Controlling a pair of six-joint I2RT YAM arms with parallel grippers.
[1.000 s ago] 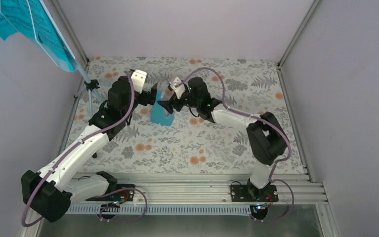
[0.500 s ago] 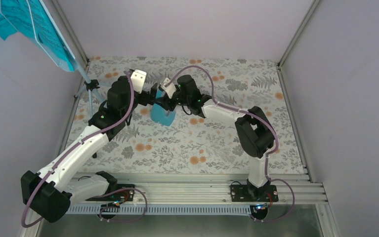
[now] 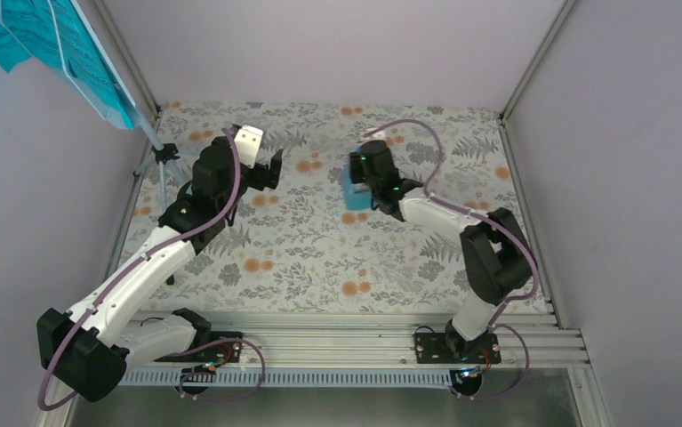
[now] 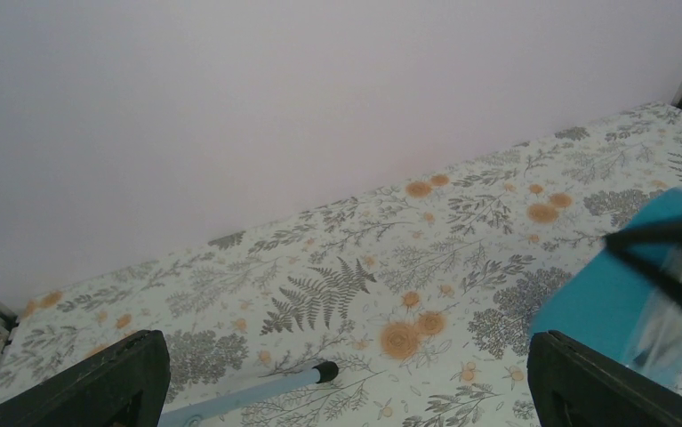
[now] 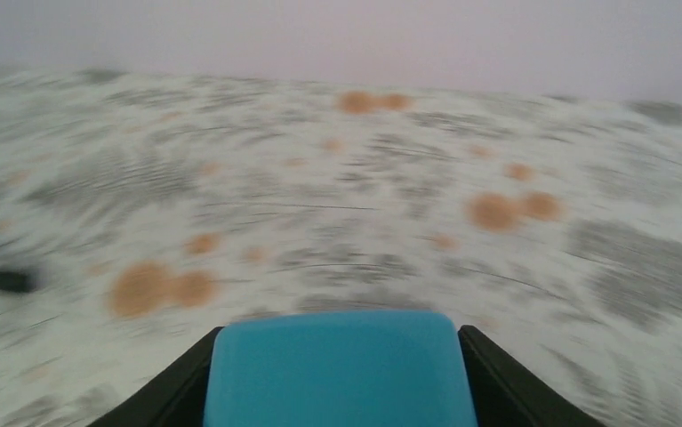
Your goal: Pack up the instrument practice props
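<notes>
Top external view: right end effector (image 3: pixel 357 189) grips the blue metronome (image 3: pixel 349 197) over the tabletop's (image 3: pixel 319 258) middle; left end effector (image 3: pixel 274 171) gapes wide, toward the far-left corner.

A pale blue music stand (image 3: pixel 106 89) stands at the far left corner of the bench (image 3: pixel 319 258). Its rectangular desk is tilted high on a thin post, with the tripod legs (image 3: pixel 161 165) spread below. On the desk rest turquoise sheet-music pages (image 3: pixel 12 27) printed with dark notes. The small blue pyramid-shaped metronome (image 3: pixel 352 194), pale-faced, is clamped in the right gripper (image 3: pixel 353 185), right of centre and well apart from the stand.
</notes>
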